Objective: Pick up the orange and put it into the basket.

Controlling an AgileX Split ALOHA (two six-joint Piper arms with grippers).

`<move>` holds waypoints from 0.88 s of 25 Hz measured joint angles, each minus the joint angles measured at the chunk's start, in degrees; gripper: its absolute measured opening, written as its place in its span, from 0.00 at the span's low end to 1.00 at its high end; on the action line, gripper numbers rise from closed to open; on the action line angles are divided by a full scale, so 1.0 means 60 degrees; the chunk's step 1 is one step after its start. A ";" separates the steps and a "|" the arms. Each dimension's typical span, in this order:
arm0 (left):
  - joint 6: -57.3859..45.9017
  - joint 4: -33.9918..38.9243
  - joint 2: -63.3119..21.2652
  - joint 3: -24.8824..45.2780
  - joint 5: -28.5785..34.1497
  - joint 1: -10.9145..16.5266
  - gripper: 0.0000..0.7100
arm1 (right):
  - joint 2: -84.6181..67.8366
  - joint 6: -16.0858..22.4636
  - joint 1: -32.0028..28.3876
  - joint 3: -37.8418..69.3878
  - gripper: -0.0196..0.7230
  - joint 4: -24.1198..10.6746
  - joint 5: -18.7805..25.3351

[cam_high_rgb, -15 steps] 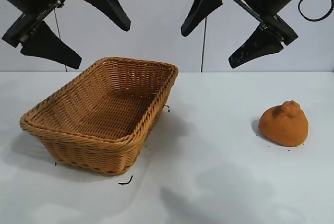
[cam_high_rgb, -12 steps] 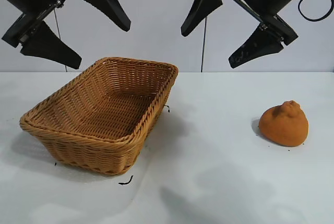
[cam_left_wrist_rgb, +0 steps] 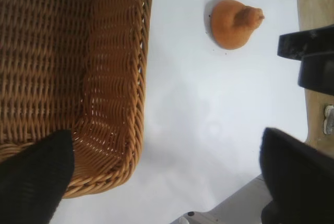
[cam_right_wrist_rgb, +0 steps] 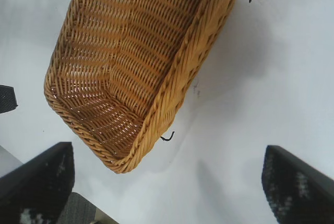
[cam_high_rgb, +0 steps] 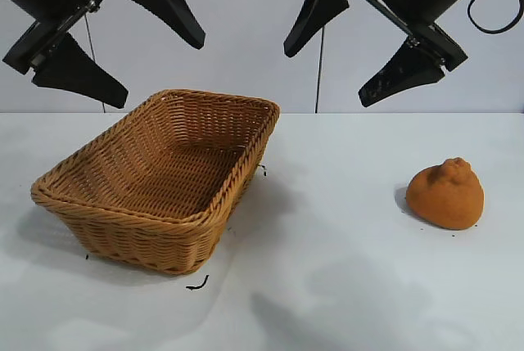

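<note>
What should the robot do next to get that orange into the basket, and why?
Probably lower the right gripper toward the orange. The fruit sits alone on the table, on the right side, well clear of the basket, which holds nothing. Both grippers hang high with jaws wide open, the left gripper above the basket, and the right one is nearer the fruit.

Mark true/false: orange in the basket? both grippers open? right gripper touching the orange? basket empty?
1. The orange is in the wicker basket. False: it lies on the white table, to the basket's right in the exterior view.
2. Both the left gripper and the right gripper are open. True.
3. The right gripper touches the orange. False: it hangs above the table, apart from it.
4. The basket is empty. True.
</note>
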 joint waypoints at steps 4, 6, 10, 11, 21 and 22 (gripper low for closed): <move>0.0000 0.0000 0.0000 0.0000 0.0000 0.0000 0.98 | 0.0000 0.0000 0.0000 0.0000 0.96 0.0008 0.0000; 0.0000 0.0000 0.0000 0.0000 -0.0009 0.0000 0.98 | 0.0000 0.0000 0.0000 0.0000 0.96 0.0017 0.0000; 0.0000 0.0000 0.0000 0.0000 -0.0036 0.0000 0.98 | 0.0000 0.0000 0.0000 0.0000 0.96 0.0017 -0.0039; 0.0000 0.0000 0.0000 0.0000 -0.0036 0.0000 0.98 | 0.0000 0.0000 0.0000 0.0000 0.96 0.0017 -0.0039; -0.0746 -0.0135 -0.0033 0.0000 0.0160 0.0000 0.98 | 0.0000 0.0000 0.0000 0.0000 0.96 0.0017 -0.0057; -0.0884 -0.0003 -0.0067 0.0000 0.0243 0.0000 0.98 | 0.0000 0.0000 0.0000 0.0000 0.96 0.0017 -0.0057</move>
